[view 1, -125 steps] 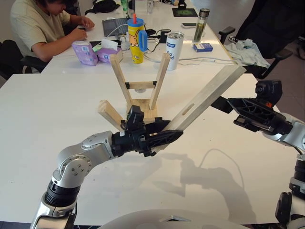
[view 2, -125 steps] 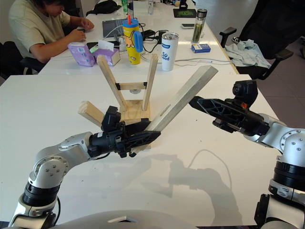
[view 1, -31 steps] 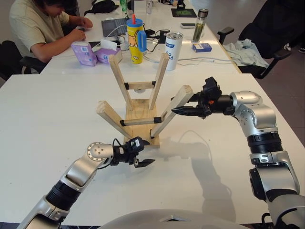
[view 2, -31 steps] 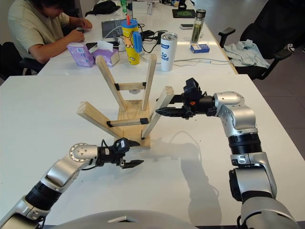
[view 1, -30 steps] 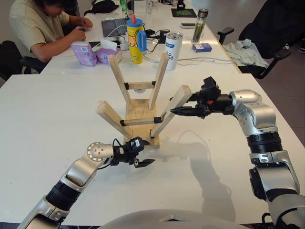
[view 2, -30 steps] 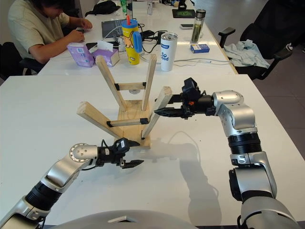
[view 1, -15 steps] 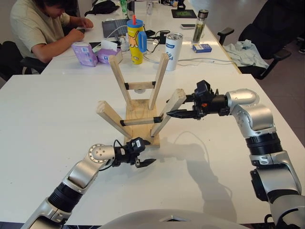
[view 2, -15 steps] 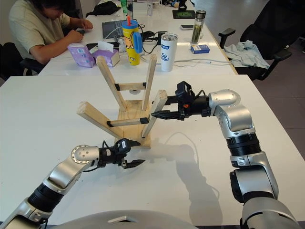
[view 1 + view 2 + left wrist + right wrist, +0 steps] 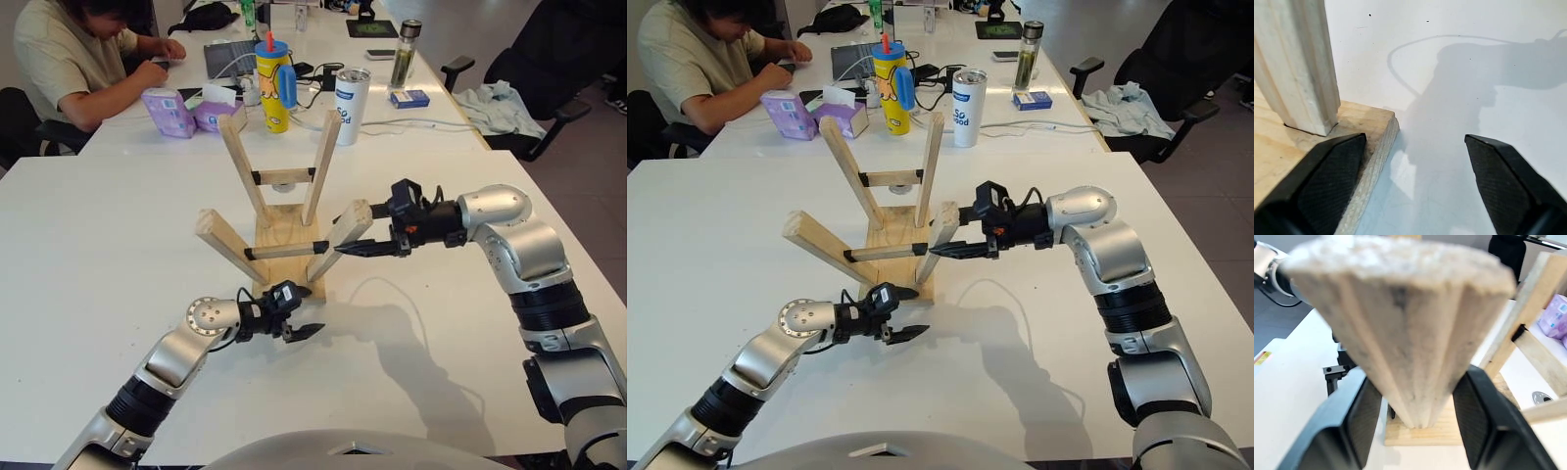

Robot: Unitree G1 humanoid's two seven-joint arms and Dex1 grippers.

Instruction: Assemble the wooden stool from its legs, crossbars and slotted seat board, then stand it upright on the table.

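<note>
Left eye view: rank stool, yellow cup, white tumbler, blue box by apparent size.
1. stool, largest, though also nearest the camera.
2. yellow cup.
3. white tumbler, clearly shorter than the cup near it.
4. blue box, smallest.

Left end effector [image 9: 1415, 139] spread, low; right end effector [image 9: 1414, 377] higher, pointing left
</note>
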